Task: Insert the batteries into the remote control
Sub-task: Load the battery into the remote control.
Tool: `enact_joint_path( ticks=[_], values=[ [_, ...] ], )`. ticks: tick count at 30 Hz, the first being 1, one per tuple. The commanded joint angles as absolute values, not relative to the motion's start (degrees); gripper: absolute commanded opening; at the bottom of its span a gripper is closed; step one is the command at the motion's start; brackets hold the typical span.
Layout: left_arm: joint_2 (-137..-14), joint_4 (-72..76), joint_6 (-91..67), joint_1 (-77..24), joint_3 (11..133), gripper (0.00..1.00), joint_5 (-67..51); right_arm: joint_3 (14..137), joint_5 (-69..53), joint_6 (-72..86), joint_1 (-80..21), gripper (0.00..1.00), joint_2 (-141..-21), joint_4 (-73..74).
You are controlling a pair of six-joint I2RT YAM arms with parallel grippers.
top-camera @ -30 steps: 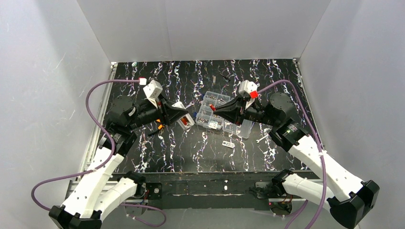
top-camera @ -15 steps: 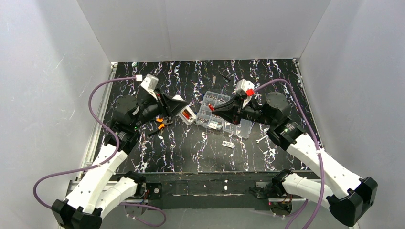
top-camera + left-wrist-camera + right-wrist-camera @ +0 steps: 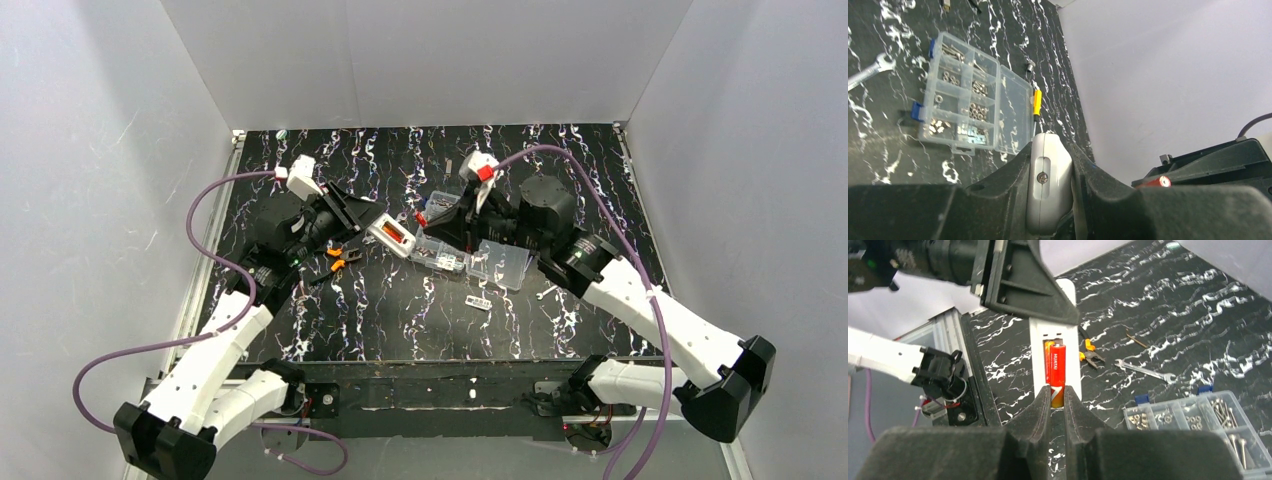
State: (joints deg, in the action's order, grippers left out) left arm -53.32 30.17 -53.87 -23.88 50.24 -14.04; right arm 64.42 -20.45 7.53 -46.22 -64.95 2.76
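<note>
My left gripper point(image 3: 377, 228) is shut on the white remote control point(image 3: 391, 234) and holds it above the table, brownish battery recess point(image 3: 1054, 357) facing the right arm. In the left wrist view the remote control point(image 3: 1048, 182) is clamped between both fingers. My right gripper point(image 3: 1058, 392) is shut on the lower end of a red battery point(image 3: 1057, 371), which lies lengthwise over the recess. An orange strip shows in the recess to its left. From above, the right gripper point(image 3: 432, 217) is near the remote's end. The battery's tip point(image 3: 1161, 181) shows in the left wrist view.
A clear compartment box point(image 3: 470, 256) of screws, lid open, lies under the right gripper. Orange-handled pliers point(image 3: 339, 259) lie left of centre. A small wrench point(image 3: 549, 291) and a tiny white cover piece point(image 3: 478, 301) lie nearer the front. Another wrench point(image 3: 1144, 371) lies near the box.
The left gripper has raised and swung the remote toward the centre. The right gripper has moved left with the battery and is now close to the remote.
</note>
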Motion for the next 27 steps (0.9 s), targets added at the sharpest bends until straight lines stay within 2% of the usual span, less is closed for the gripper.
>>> enact_joint_path(
  ticks=[1,8,16,27],
  values=[
    [-55.58,35.64,-63.73,-25.69,50.35,0.00,-15.21,73.31,-11.93,11.72,-46.42,0.01,-67.58,13.28],
    [-59.83,39.30,-61.44,-31.24,50.93,0.00,-15.39,73.75,-1.73,10.40,-46.45,0.01,-64.84,21.38],
    [-64.20,45.03,-64.52,-31.86,51.28,0.00,-15.05,74.58,-6.26,12.61,-46.43,0.01,-65.11,27.94],
    [-68.24,51.81,-70.54,-33.10,52.11,0.00,-17.44,72.60,-9.22,9.28,-46.45,0.01,-65.10,24.78]
  ],
)
